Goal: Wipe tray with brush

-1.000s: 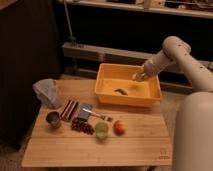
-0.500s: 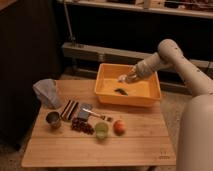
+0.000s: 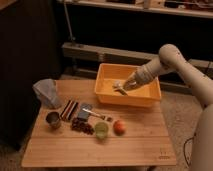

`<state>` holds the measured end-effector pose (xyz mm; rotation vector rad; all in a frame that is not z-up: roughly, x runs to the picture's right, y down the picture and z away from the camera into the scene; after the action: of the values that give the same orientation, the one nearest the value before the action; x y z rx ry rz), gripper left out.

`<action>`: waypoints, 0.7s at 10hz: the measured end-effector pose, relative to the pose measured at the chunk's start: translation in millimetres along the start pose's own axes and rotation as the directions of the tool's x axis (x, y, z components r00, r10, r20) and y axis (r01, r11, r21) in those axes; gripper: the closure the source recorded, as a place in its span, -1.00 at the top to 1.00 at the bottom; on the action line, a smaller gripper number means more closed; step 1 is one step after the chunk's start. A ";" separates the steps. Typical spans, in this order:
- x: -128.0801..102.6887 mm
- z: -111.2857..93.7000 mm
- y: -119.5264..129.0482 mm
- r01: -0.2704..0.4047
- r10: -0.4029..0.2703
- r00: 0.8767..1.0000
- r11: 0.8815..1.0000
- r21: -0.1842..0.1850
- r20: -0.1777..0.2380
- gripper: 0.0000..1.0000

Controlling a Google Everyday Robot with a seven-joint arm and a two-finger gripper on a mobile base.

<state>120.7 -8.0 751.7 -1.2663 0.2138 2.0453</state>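
The tray [image 3: 150, 98] is a large orange-yellow bin on the far right part of the wooden table. My gripper [image 3: 123, 87] reaches in from the right on a white arm and is held above the tray, over its left-middle part. It is shut on the brush [image 3: 117, 85], a small pale piece sticking out leftward from the fingertips, well above the tray floor. A small dark curved scrap [image 3: 121, 92] lies on the tray floor just below the brush.
On the table [image 3: 135, 145] left of and in front of the tray are a crumpled grey bag [image 3: 46, 92], brown bars [image 3: 70, 109], a grey block with a thin handle [image 3: 86, 112], a metal cup [image 3: 52, 119], dark berries [image 3: 82, 126], a green cup [image 3: 101, 130] and an orange fruit [image 3: 119, 127].
My gripper has moved left above the tray, carrying the brush from the right side toward the left-middle part. The dark scrap and the table items have stayed put.
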 end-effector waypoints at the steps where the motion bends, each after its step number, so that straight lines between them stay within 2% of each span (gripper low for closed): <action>1: 5.7 -5.3 -10.0 0.002 -0.002 1.000 1.000 0.004 -0.006 -1.00; 4: 15.0 -30.2 -48.7 -0.018 0.018 1.000 1.000 0.022 -0.001 -1.00; 5: 14.0 -41.1 -61.5 -0.032 0.032 0.999 0.999 0.029 0.013 -1.00; 7: 6.7 -50.0 -75.0 -0.054 0.052 0.998 0.998 0.045 0.037 -1.00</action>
<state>203.1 26.3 737.0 -1.2066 0.2786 2.0950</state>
